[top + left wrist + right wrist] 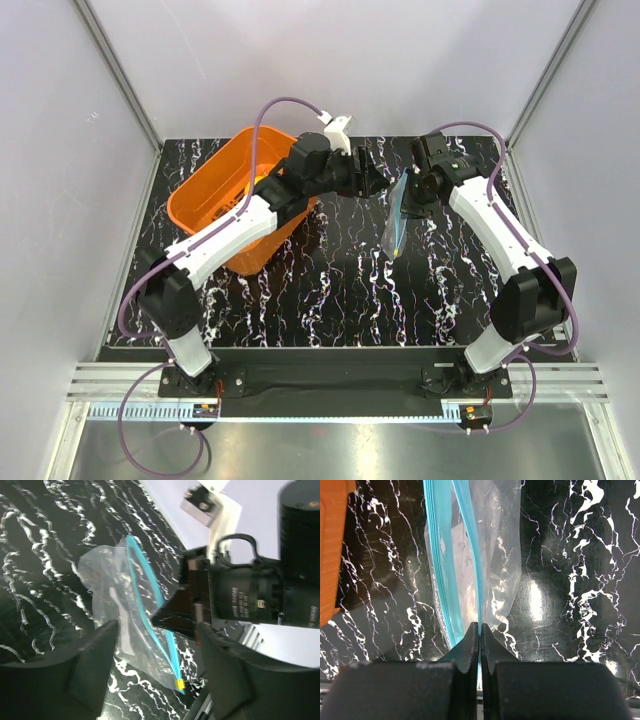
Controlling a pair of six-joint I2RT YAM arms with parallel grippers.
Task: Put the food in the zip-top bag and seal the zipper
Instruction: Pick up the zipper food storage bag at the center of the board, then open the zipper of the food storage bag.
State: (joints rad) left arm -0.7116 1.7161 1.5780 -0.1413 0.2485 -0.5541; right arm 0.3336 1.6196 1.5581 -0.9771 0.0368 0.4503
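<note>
The zip-top bag (396, 222) hangs clear above the table, its mouth edge upward. My right gripper (480, 628) is shut on one side of the blue zipper (437, 555), and the bag's mouth (142, 587) gapes a little. In the left wrist view that gripper (175, 614) pinches the strip, with a small yellow tab (180, 684) at the zipper's end. My left gripper (157, 628) stands open just left of the bag (107, 587), nothing between its fingers (97, 662). From above it (378, 178) faces the bag's mouth. The food is hidden.
An orange slotted basket (215, 200) stands at the back left of the black marbled table (330, 290), and my left arm passes over it. Its corner shows in the right wrist view (332, 545). White walls close in on three sides.
</note>
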